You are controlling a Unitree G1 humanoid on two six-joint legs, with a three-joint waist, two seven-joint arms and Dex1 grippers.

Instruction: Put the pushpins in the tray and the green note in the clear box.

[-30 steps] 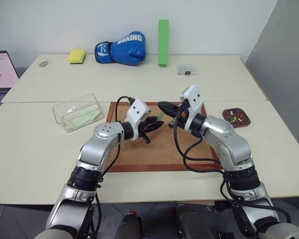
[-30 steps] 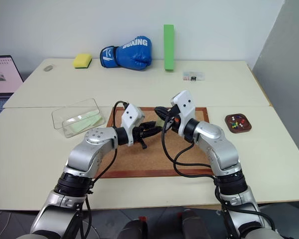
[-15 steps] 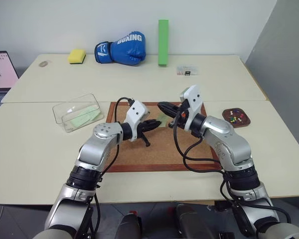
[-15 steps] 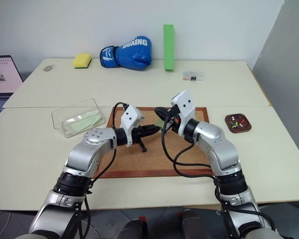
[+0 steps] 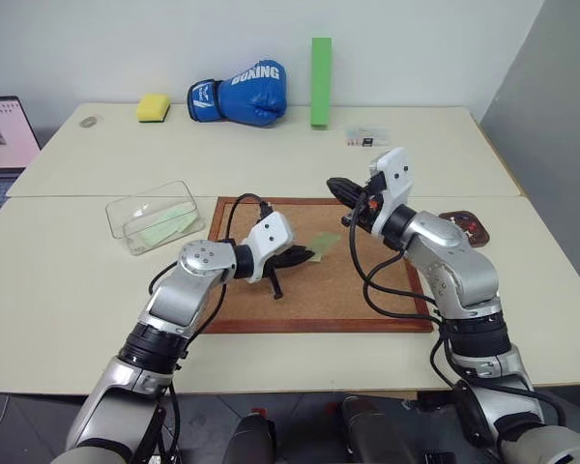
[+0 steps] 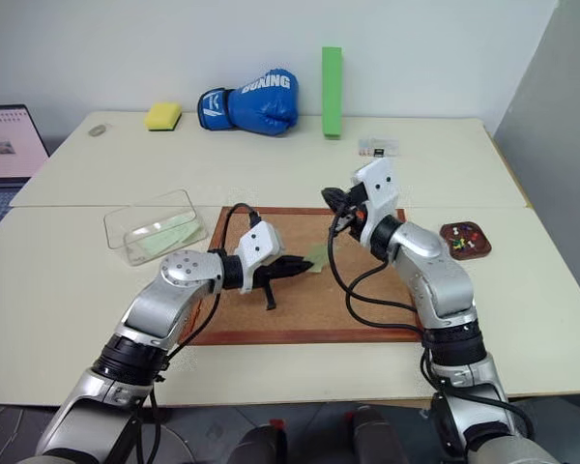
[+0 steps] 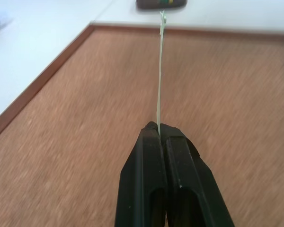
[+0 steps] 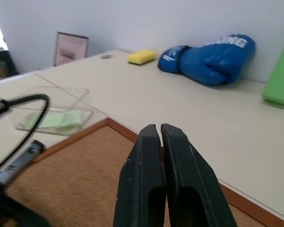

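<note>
My left gripper is shut on one edge of the pale green note, holding it just above the corkboard. In the left wrist view the note runs edge-on out from between the black fingertips. My right gripper is shut and hangs over the board's far edge, apart from the note; I cannot make out whether it pinches anything tiny. The small dark tray lies to the right with coloured pushpins in it. The clear box stands to the left with green sheets inside.
Along the far side of the table are a blue boxing glove, a tall green block, a yellow sponge and a small labelled packet. A laptop sits at the far left.
The left gripper has closed on the note. The right gripper has pulled away from the note, moving right and slightly up. The note now hangs from the left gripper alone.
</note>
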